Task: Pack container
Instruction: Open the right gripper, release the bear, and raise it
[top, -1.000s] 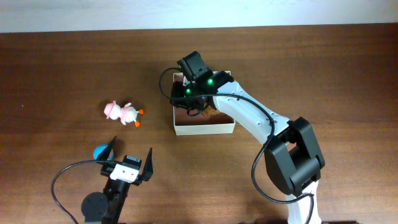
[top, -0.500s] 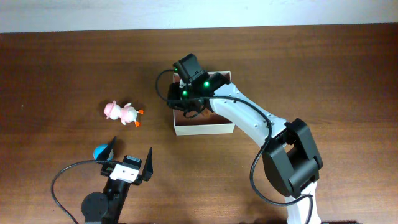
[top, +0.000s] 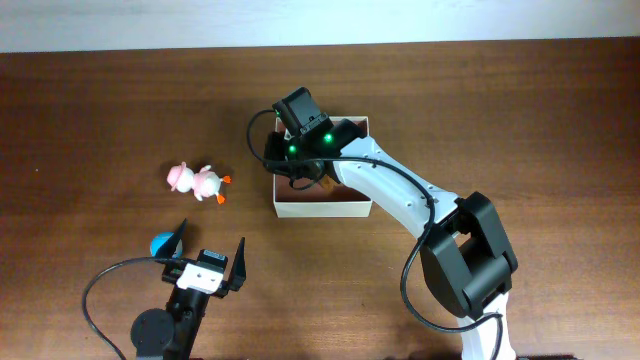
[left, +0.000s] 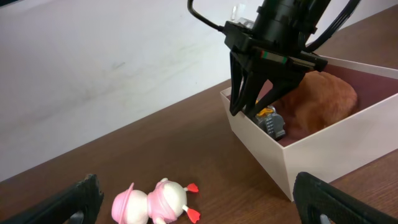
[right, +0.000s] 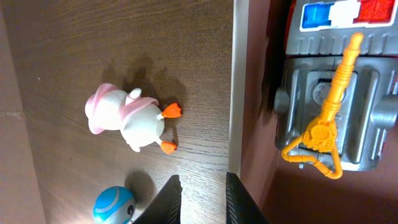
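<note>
Overhead, nearer the far edge: the container (top: 322, 210) held a grey toy (right: 329, 106) and brown plush (left: 323, 96); right gripper (right: 203, 180) straddled its wall, jaws parted; left gripper (top: 212, 235) gaped.

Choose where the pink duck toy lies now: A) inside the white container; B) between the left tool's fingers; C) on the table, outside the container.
C: the pink duck toy lies on the wooden table, left of the container and clear of its walls.
</note>
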